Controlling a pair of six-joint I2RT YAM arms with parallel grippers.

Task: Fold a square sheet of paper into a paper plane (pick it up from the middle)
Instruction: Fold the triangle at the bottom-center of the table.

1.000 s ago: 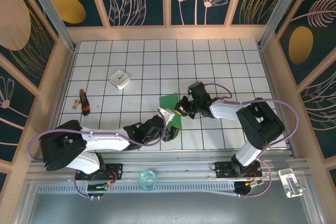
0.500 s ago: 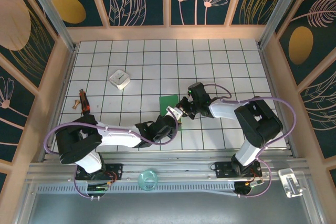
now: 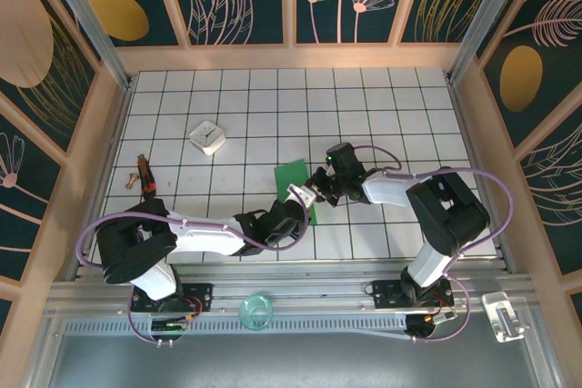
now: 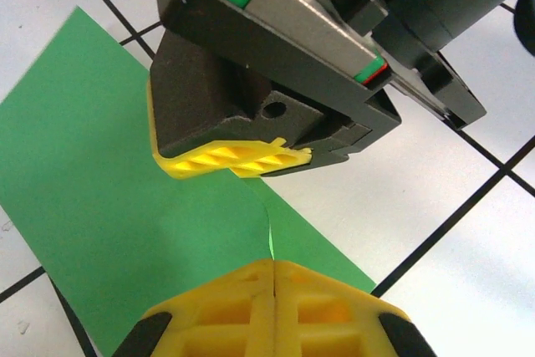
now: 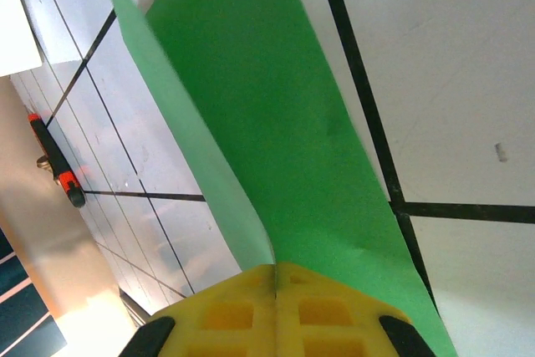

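Pinching the square sheet of paper (image 3: 293, 176) at mid-frame of the top view, both claws are fully closed on it. The left gripper (image 4: 273, 273) nips a thin raised ridge at the bottom of its wrist view, and the right gripper (image 5: 274, 275) clamps a lifted flap. The paper looks feather-light, floppy and easily creased or torn, so hold it at the middle ridge, not the loose corners.

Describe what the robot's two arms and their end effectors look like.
Both the left arm and right arm have white shells with black joints; a lavender cable loops along each. The left end effector and right end effector are black with yellow ribbed fingers; the right one's body carries red and green markings.
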